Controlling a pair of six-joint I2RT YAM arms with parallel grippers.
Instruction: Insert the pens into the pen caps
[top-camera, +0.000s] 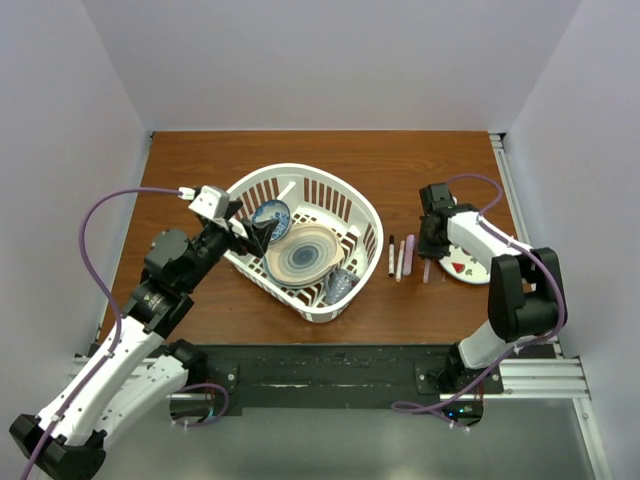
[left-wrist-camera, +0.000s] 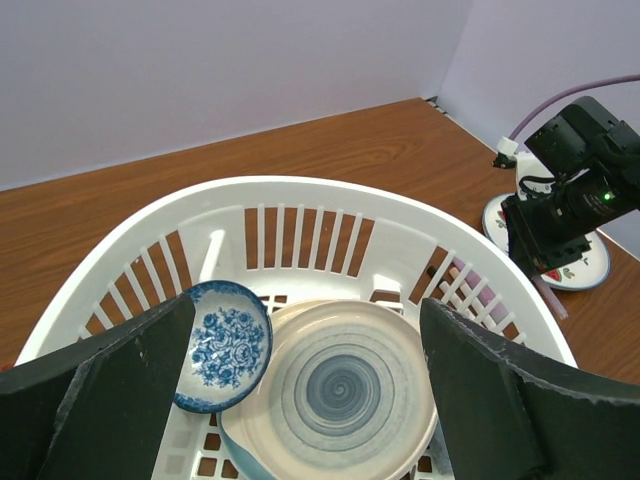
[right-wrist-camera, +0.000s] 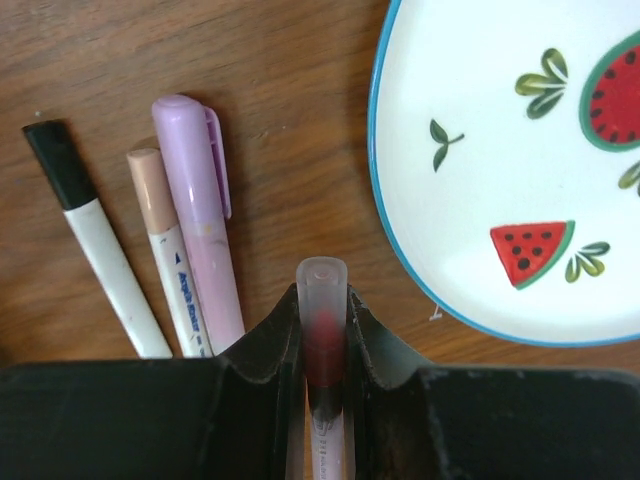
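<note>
My right gripper is shut on a slim white pen just above the wood, its red tip inside a frosted pen cap that pokes out past the fingertips. To its left three pens lie side by side on the table. One is white with a black cap, one has a peach cap and one is lilac with a clip cap. In the top view the same row lies left of the right gripper. My left gripper hangs open over the white basket, holding nothing.
A watermelon-print plate lies right beside the held pen, seen from above as the plate under the right arm. The basket holds a blue floral bowl, a swirl-patterned plate and a glass.
</note>
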